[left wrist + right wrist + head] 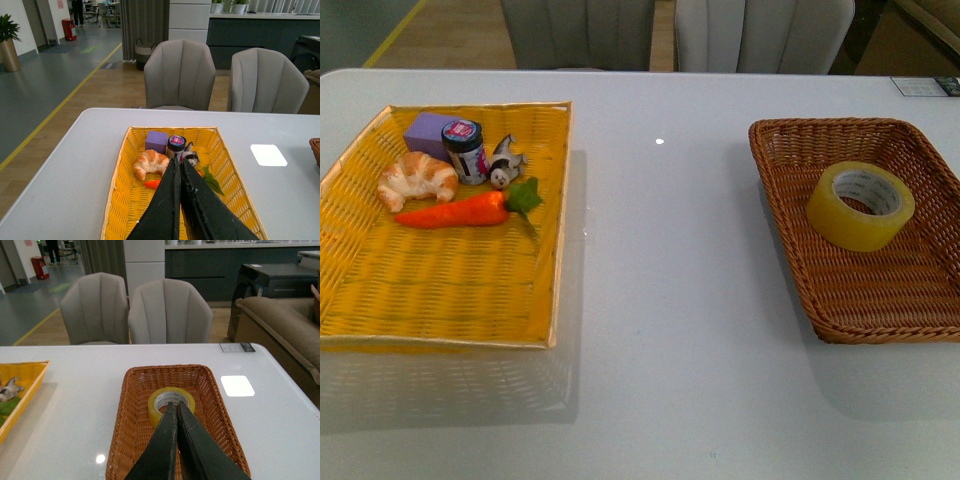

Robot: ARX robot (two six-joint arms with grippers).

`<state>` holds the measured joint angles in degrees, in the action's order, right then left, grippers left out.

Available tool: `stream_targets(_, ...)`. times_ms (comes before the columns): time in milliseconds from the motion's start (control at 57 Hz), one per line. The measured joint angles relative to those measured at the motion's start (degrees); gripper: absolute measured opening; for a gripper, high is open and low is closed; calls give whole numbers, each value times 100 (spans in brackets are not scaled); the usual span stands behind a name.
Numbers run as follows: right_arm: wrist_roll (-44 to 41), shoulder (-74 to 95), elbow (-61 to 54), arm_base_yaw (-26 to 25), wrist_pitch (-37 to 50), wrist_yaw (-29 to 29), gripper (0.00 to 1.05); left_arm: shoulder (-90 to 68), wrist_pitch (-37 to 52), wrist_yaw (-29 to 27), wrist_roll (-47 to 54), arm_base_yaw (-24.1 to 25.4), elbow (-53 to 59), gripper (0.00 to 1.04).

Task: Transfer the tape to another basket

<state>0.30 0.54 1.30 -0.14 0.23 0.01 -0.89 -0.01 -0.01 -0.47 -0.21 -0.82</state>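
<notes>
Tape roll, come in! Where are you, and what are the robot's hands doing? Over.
Both end effectors, left and right, shut, holding nothing. Tape lies in the brown basket, untouched. Nothing blocking it.

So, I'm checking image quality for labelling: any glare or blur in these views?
Front view: a small glare dot on the table, otherwise sharp. Left wrist view: a bright window reflection. Right wrist view: a similar patch beside the basket.

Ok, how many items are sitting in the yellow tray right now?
5, all bunched at the far end of the yellow tray: purple block, small jar, toy animal, croissant, carrot. Something small could hide behind them.
</notes>
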Motion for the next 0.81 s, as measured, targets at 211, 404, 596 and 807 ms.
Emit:
stream_targets(211, -9, -17, 0, 2, -13, 0, 9, 0, 0, 2, 2, 0, 0, 2)
stream_targets(404, -7, -20, 0, 2, -13, 0, 53, 0, 0, 0, 0, 0, 0, 44)
stream_targets(596, -9, -20, 0, 2, -13, 0, 90, 0, 0, 0, 0, 0, 0, 81)
stream_targets(807, -9, -22, 2, 2, -13, 0, 96, 2, 0, 0, 9, 0, 0, 96)
